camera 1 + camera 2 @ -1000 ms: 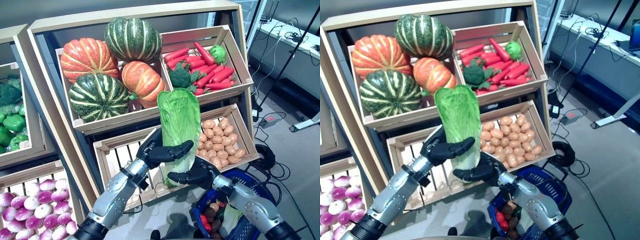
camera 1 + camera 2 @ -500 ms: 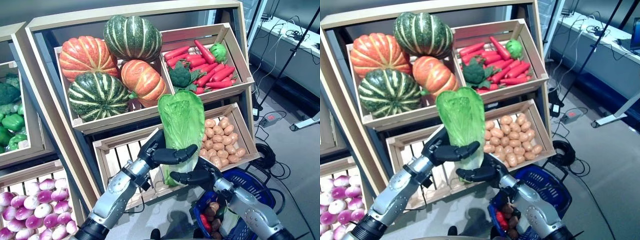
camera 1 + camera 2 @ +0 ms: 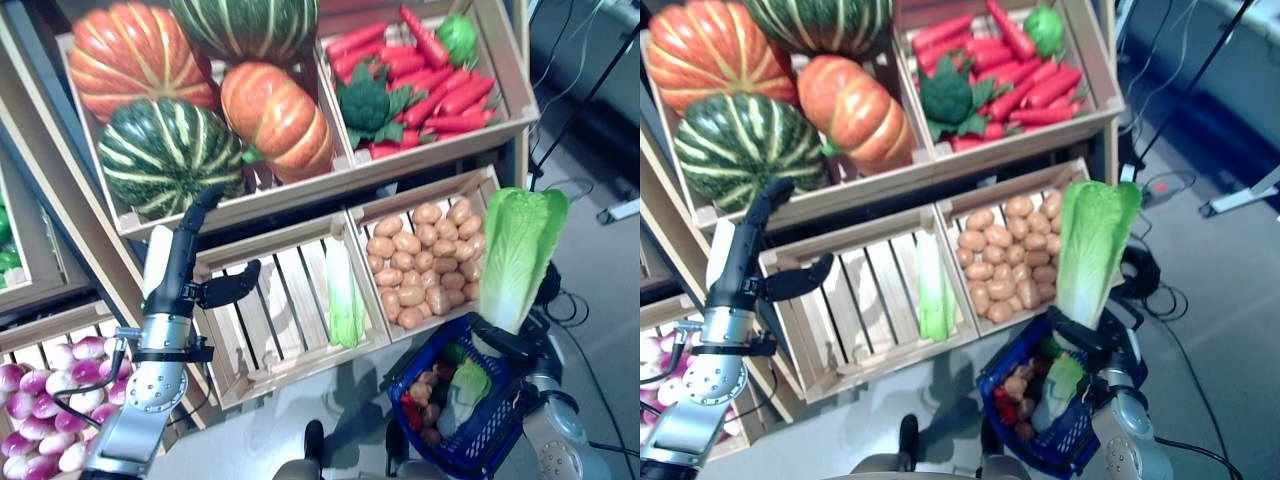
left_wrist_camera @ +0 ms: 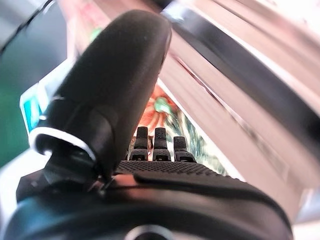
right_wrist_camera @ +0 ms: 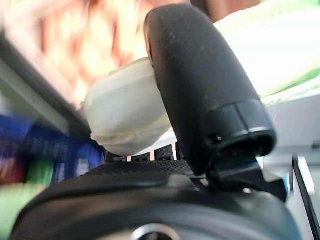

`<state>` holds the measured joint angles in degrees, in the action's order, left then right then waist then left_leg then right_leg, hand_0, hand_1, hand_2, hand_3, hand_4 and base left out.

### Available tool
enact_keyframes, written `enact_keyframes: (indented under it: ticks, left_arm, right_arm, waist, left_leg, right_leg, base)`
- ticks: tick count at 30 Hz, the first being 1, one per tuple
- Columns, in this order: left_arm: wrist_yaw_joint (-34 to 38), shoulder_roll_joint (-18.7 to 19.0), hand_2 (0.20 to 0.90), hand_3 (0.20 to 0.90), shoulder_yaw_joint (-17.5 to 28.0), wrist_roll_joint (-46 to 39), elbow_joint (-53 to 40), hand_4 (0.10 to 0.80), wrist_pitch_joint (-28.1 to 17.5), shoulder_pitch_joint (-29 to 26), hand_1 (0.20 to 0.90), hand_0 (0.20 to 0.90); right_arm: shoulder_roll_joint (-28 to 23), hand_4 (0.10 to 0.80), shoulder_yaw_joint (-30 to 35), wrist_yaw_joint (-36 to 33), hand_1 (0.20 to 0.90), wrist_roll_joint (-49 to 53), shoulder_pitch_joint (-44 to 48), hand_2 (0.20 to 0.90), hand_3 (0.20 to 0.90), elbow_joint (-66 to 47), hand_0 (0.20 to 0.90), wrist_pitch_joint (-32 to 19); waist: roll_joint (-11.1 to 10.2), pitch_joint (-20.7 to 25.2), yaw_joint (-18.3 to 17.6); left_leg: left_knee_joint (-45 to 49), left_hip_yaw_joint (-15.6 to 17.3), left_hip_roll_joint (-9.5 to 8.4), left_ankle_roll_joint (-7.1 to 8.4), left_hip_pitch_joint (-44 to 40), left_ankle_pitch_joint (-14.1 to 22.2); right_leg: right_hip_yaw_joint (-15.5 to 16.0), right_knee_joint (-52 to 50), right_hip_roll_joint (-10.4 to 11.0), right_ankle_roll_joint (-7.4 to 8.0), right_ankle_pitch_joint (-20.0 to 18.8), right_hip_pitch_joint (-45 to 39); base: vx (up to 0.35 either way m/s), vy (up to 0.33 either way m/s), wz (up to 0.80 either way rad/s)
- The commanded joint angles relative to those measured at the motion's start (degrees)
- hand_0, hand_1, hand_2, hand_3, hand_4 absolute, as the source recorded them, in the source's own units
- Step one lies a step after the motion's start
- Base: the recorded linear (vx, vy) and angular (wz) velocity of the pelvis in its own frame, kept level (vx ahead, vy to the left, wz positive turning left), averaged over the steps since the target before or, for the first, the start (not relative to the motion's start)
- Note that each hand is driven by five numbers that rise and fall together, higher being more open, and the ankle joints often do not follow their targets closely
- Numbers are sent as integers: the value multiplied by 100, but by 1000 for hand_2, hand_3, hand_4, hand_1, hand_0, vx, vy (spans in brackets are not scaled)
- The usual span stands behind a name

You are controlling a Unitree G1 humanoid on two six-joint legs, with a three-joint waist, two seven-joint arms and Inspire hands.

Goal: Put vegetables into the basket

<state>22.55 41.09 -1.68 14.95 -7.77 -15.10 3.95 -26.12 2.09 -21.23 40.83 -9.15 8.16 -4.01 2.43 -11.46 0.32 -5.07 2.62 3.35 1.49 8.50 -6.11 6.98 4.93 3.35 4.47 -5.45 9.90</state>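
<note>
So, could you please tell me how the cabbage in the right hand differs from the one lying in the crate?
The held cabbage stands upright in the right hand above the blue basket; the crate cabbage lies flat on the slats of the wooden crate. The held one looks broader and leafier, the other slimmer. Both are green with pale bases.

The right hand (image 3: 503, 343) is plainly visible around the cabbage (image 3: 519, 255) base and in front of the blue basket (image 3: 478, 440) rim, while top pumpkins (image 3: 130, 55) are cut off.

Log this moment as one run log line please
right hand: shut on napa cabbage, upright over blue basket | left hand: open, empty, by slatted crate | stage: cabbage not yet in basket
</note>
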Motion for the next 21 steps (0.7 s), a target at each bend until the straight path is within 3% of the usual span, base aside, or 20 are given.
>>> enact_keyframes:
  ticks: [1, 6, 14, 18, 21]
  left_arm:
    - [716, 259, 900, 900, -5, 496, 95, 800, 14, -967, 900, 900]
    - [1214, 191, 900, 900, -213, 579, 228, 800, -122, -1195, 900, 900]
    - [2067, 43, 900, 900, -574, 890, 424, 800, -52, -1742, 900, 900]
    - [2289, -49, 900, 900, -842, 1002, 489, 800, 54, -2043, 900, 900]
    - [2367, -89, 900, 900, -1100, 984, 487, 800, 153, -2325, 900, 900]
  right_arm:
    - [-220, 400, 466, -624, 300, 18, 848, 300, 300, -366, 300, -1285]
    - [-13, 400, 713, -880, 300, 1091, 1006, 300, 300, -107, 300, -2159]
    - [319, 400, 740, -1456, 300, 2061, 1527, 300, 300, 476, 300, -3159]
    - [381, 400, 745, -1515, 300, 2831, 1876, 300, 300, 953, 300, -3477]
    - [378, 400, 612, -1361, 300, 3287, 2169, 300, 300, 1294, 300, -3394]
  waist:
    - [-95, -564, -238]
    - [-95, -1249, -181]
    - [-58, -1770, -116]
    - [-13, -1834, -57]
    - [21, -1834, 10]
  left_leg:
    - [61, -196, 57, 151, 274, 100]
    - [855, -267, 29, 261, 1265, 67]
    - [1516, -344, -144, 248, 2265, 102]
    - [1752, -360, -287, 196, 2655, 138]
    - [1910, -404, -384, 153, 2876, 166]
  right_leg:
    - [0, -663, 189, 75, 259, 210]
    - [133, -1371, 218, 17, 398, 953]
    - [216, -1856, 273, -38, 443, 1783]
    - [199, -2122, 291, -57, 454, 2211]
    - [174, -2238, 308, -63, 445, 2456]
  base:
    - [-261, -49, 0]
    - [-183, -78, -3]
    - [-120, -52, 4]
    - [-71, -20, 10]
    - [-53, -30, 13]
